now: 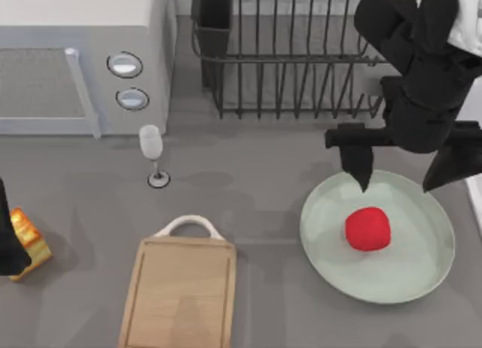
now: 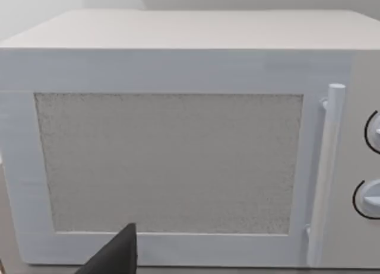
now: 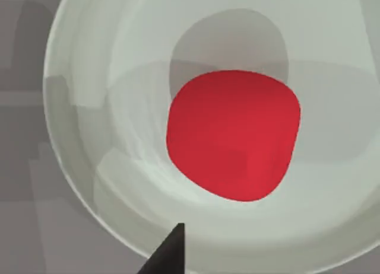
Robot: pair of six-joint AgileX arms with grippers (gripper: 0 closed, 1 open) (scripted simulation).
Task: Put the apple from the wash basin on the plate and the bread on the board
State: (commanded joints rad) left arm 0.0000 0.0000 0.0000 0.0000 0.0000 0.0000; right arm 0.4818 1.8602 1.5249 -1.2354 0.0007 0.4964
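Observation:
The red apple [image 1: 367,229] lies on the pale green plate [image 1: 324,250] at the right, and it also shows from close above as the apple [image 3: 233,134] on the plate [image 3: 89,108]. My right gripper [image 1: 401,178] hangs open just above the plate's far rim, holding nothing; one dark fingertip [image 3: 169,253] shows near the rim. The bread [image 1: 28,239] sits tilted at the table's far left, right beside my left gripper [image 1: 7,242]. The wooden board [image 1: 181,291] lies bare at the front centre. A white strip of the wash basin [image 1: 477,205] shows at the right edge.
A white microwave [image 1: 75,54] stands at the back left, and its door [image 2: 172,161] faces the left wrist. A wine glass [image 1: 153,148] stands in front of its knobs. A dark wire dish rack [image 1: 286,54] occupies the back centre.

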